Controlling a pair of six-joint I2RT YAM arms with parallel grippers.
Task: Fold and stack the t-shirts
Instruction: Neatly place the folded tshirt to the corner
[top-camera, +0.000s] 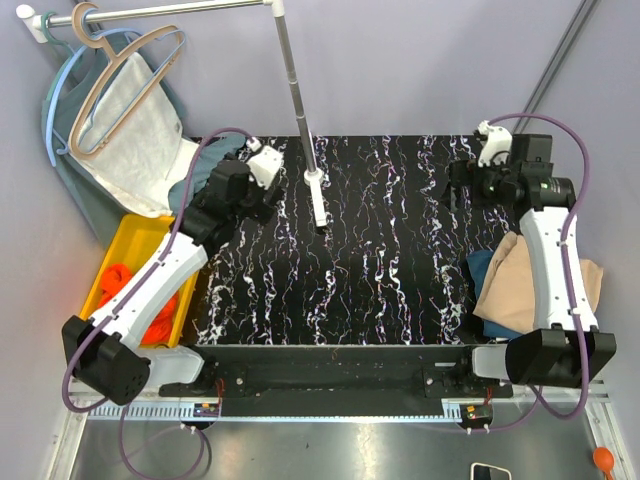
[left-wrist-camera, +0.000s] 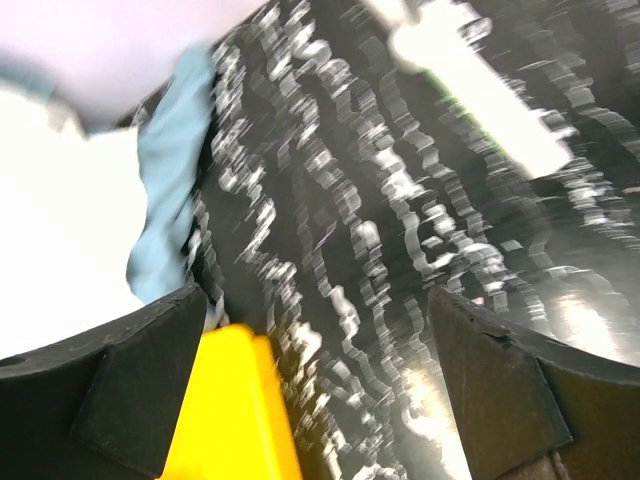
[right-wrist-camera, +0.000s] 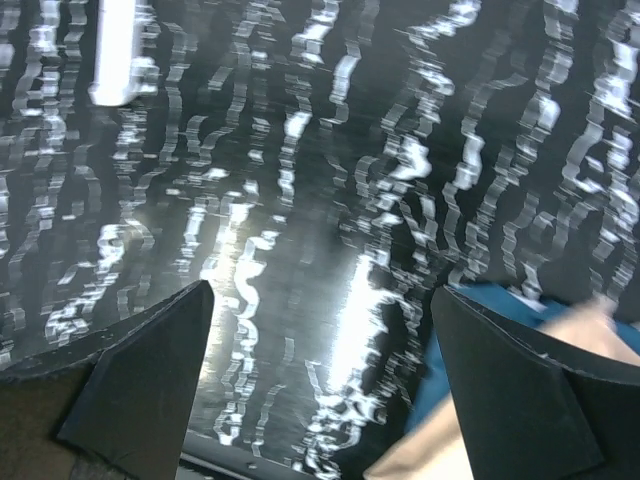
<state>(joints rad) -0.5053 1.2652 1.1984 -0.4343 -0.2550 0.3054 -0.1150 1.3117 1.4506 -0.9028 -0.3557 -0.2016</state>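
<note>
Lying stacked, beige t-shirt (top-camera: 508, 290) atop teal t-shirt (top-camera: 482, 265), softly creased

Beige-tan t-shirt (top-camera: 503, 292) is lying loosely heaped at the table's (top-camera: 340, 290) 3 o'clock edge, covering the dark teal-blue t-shirt (top-camera: 483, 263), which is peeking out beneath. Orange-red t-shirt (top-camera: 118, 277) is lying bunched in the yellow bin (top-camera: 140, 232) at 9 o'clock.
</note>
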